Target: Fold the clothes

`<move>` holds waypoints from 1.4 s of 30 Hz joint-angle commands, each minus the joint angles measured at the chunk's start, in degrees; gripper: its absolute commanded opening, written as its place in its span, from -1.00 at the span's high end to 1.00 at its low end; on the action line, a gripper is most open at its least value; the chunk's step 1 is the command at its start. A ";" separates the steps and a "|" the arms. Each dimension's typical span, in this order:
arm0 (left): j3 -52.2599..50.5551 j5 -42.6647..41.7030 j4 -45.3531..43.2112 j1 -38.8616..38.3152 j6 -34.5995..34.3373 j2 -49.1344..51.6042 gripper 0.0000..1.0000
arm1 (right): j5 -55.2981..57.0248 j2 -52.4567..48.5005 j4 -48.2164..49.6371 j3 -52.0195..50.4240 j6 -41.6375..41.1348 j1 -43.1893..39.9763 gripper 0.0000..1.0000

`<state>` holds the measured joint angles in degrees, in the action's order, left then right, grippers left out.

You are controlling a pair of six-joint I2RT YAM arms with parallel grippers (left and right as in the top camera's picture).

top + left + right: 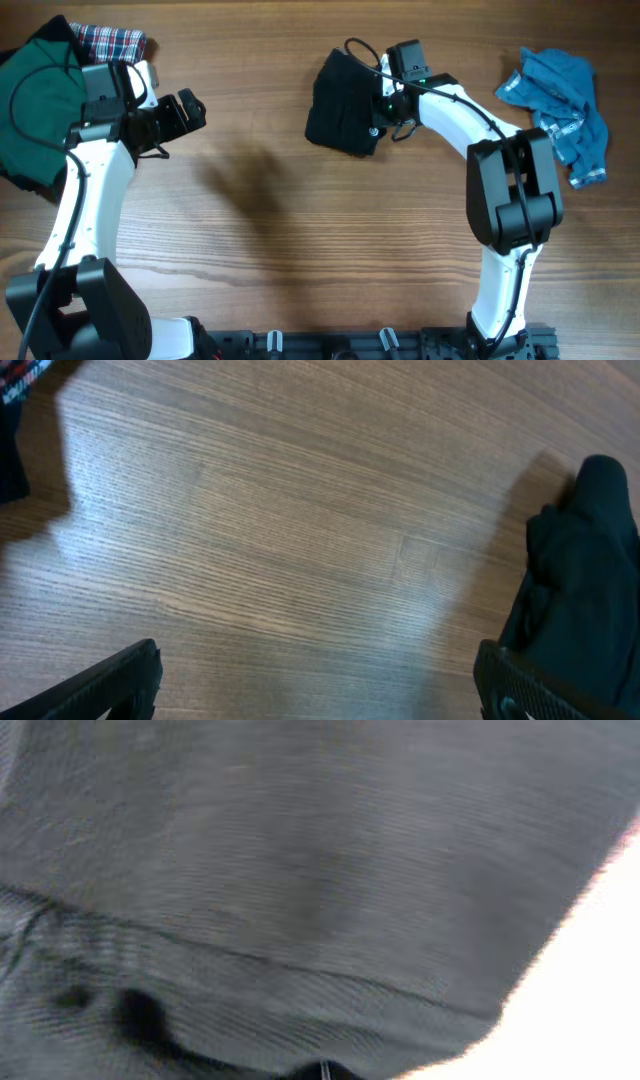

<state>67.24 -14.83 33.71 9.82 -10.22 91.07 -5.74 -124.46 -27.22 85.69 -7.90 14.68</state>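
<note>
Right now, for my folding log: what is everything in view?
Black garment: one, black, folded, top centre of the table.
Blue garment: one, blue, crumpled, top right.
Green garment: one, dark green, top left edge.
Plaid garment: one, red checked, top left, beside the green one.
Table: one, brown wood.
Left gripper: one, black, open, over bare wood.
Right gripper: one, black, at the black garment's edge; shut.

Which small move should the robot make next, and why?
Probably open the right gripper to let go of the black garment: it is folded, and the right gripper is shut at the garment's right edge, cloth filling its camera.
</note>
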 commanded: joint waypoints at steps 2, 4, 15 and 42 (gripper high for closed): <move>0.28 -0.33 0.35 0.24 -0.50 -1.77 -0.99 | 0.24 -3.56 1.79 0.94 -1.22 -5.64 0.92; 0.26 -0.33 0.20 0.20 -0.52 -1.77 -1.00 | -3.50 -3.56 2.82 1.01 -0.83 -7.37 0.92; 0.26 -0.31 0.22 -3.02 -0.50 -1.75 -1.00 | -27.76 -3.41 -0.15 1.90 -0.22 -11.02 -0.42; 0.26 -0.33 0.44 -3.34 -0.52 -1.70 -0.99 | -45.29 10.67 3.28 2.12 -0.15 -14.53 0.17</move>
<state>67.24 -14.83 34.22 6.57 -10.22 91.07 -47.81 -118.76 -27.83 87.44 -5.76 -0.89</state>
